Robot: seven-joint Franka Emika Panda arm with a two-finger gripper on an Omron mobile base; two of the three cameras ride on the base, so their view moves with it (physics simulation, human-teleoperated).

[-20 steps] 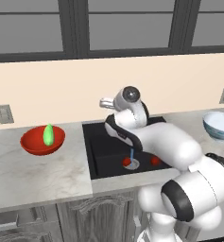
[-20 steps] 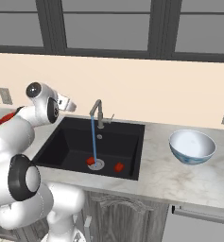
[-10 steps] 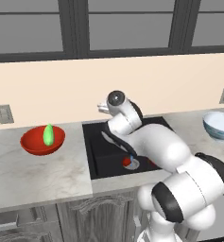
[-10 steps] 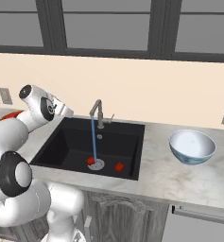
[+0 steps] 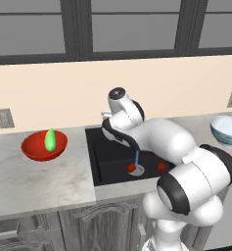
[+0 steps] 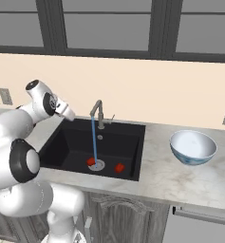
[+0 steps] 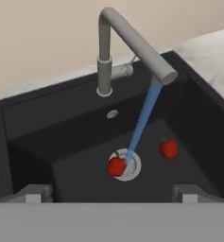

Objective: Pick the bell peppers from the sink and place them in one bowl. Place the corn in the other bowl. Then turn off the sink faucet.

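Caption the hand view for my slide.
Open gripper above sink: faucet running, two peppers below.

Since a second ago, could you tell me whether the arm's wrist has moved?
Yes. In the left base view the wrist has swung left, away from the white-and-blue bowl.

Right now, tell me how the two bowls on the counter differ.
The red bowl sits left of the sink; the white-and-blue bowl sits to its right. The red bowl is wide, shallow and glossy; the white-and-blue one looks deeper, with a patterned outside. The red bowl holds the green corn; the white-and-blue bowl is empty. Both are round and upright.
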